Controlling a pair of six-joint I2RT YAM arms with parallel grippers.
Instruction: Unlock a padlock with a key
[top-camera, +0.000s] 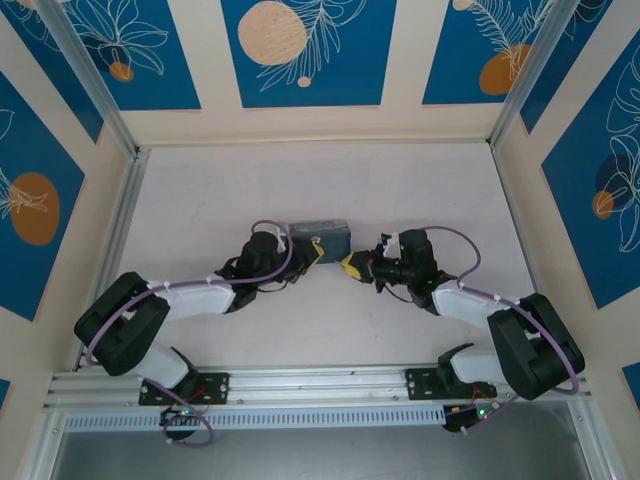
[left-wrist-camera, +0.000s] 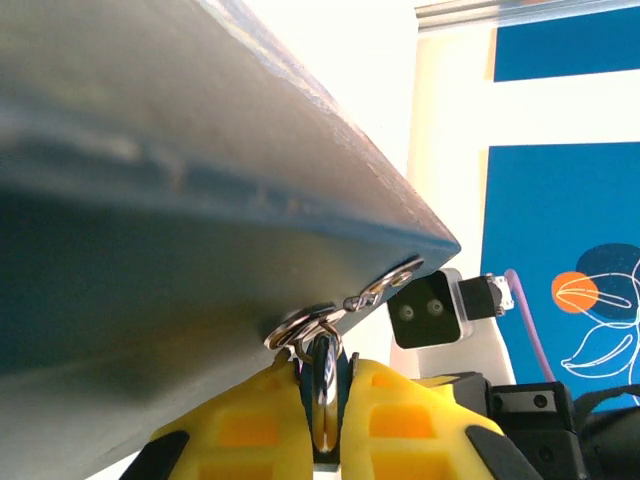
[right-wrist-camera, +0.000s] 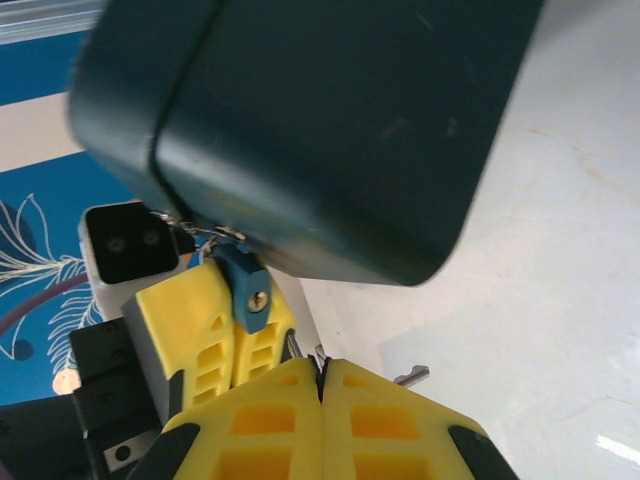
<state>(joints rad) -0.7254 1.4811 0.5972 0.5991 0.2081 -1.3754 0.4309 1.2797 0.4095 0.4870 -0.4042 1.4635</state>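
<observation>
The small blue padlock (right-wrist-camera: 243, 283) hangs by its thin shackle from the hasp ring on the dark blue tin (right-wrist-camera: 320, 120), its brass keyhole facing my right wrist camera. My left gripper (left-wrist-camera: 326, 372) is shut on the padlock (left-wrist-camera: 324, 402), which stands edge-on between the yellow fingers right under the tin (left-wrist-camera: 180, 200). My right gripper (right-wrist-camera: 320, 368) is shut just below and to the right of the padlock. The silvery key (right-wrist-camera: 412, 376) is pinched in it, one end poking out past the right finger. From above, both grippers, left (top-camera: 318, 254) and right (top-camera: 352, 265), meet at the tin's near side.
The tin (top-camera: 322, 232) rests mid-table on the white surface (top-camera: 300, 180). Cream walls with blue panels close off the back and both sides. An aluminium rail (top-camera: 320, 385) runs along the near edge by the arm bases. Purple cables loop over both arms.
</observation>
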